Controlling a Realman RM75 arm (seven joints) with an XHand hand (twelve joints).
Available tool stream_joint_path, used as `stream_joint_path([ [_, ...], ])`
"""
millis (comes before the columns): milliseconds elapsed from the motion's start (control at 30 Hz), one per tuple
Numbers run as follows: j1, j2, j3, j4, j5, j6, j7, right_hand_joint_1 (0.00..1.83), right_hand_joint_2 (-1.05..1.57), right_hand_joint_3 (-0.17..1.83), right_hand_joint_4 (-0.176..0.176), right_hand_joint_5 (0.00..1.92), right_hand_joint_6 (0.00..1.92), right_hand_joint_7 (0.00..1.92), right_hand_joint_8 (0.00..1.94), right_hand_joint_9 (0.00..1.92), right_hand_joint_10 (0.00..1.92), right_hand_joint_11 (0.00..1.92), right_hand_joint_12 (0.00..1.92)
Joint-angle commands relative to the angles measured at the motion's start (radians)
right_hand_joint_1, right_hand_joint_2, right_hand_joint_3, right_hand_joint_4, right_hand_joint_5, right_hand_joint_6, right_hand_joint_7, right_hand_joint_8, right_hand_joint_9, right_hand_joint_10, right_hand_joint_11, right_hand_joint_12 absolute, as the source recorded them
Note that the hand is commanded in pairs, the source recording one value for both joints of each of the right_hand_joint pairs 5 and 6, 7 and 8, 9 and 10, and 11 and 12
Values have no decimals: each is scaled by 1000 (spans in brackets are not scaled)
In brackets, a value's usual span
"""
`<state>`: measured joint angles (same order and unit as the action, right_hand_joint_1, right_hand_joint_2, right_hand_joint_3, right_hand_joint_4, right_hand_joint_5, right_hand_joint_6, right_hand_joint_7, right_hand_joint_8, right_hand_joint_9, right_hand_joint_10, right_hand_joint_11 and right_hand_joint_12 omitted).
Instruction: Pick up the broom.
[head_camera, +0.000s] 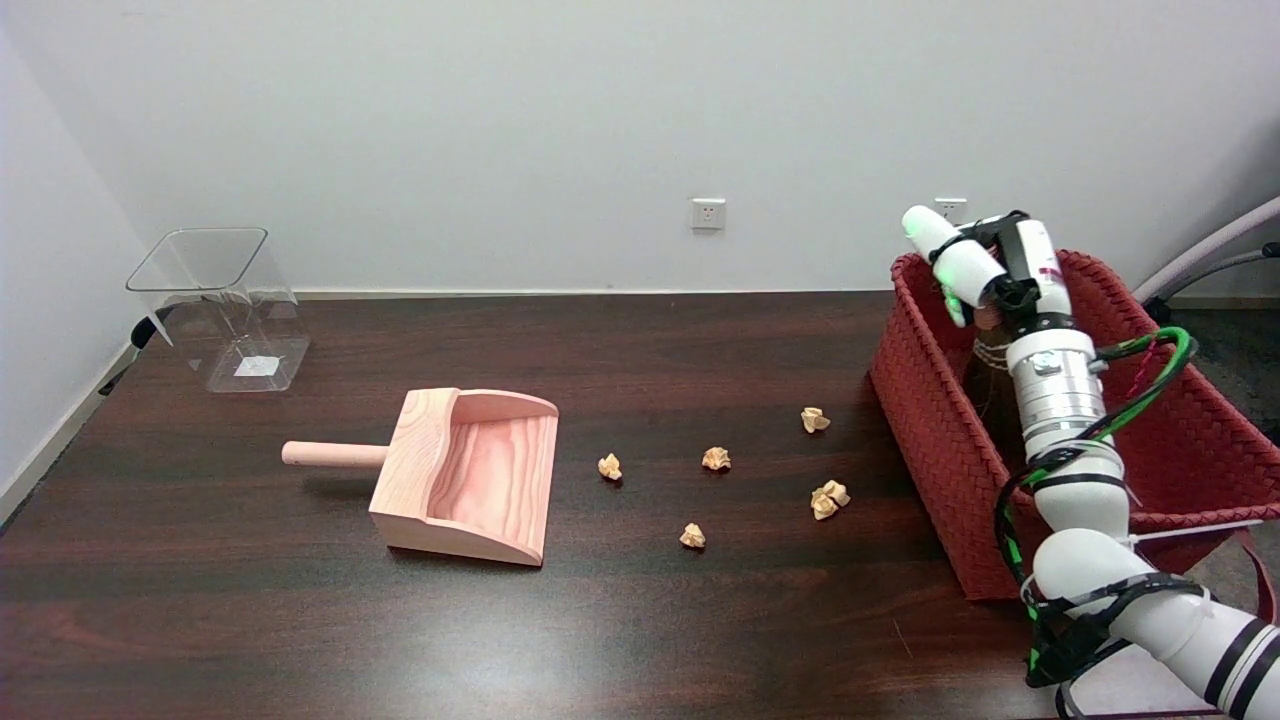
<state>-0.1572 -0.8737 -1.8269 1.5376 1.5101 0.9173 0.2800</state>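
One hand works here — the right hand (985, 270), raised over the far rim of the red woven basket (925, 420), its fingers (940, 245) pointing away from the table's near edge; something small and brownish shows just under the fingers at the wrist side, with pale strands below it; this is the broom, but whether the fingers are closed on it, I cannot tell. The broom is partly visible; it stands upright inside the basket, just under the hand and left of the arm, its bound brown bristles in view. Judged so, the pick-up is at best in its early part — the hand is at the basket, and a clear lift into the open is left to do.

Well to the left of the fingers, on the dark table (640, 640), sits a wooden dustpan (465, 475) with its handle pointing left; between it and the basket lie several crumpled paper scraps (715, 459); far beyond, at the table's left corner, stands a clear plastic bin (225, 305). The basket's tall walls look like the main hindrance to drawing anything out.
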Motion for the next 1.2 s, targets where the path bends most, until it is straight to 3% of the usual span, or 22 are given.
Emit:
stream_joint_path([
  [33, -37, -19, 3, 83, -69, 255, -2, 895, 1086, -58, 0, 1920, 1920, 1920, 1920, 1920, 1920, 1920, 1920],
  [433, -37, -42, -78, 275, -74, 432, -289, 915, 1126, 178, 0, 1920, 1920, 1920, 1920, 1920, 1920, 1920, 1920],
  [833, 36, -183, -88, 325, -196, 419, -292, 942, 1255, 376, 0, 1920, 1920, 1920, 1920, 1920, 1920, 1920, 1920],
  [1200, 99, -232, -101, 327, -350, 420, -284, 878, 1513, 429, 0, 1920, 1920, 1920, 1920, 1920, 1920, 1920, 1920],
])
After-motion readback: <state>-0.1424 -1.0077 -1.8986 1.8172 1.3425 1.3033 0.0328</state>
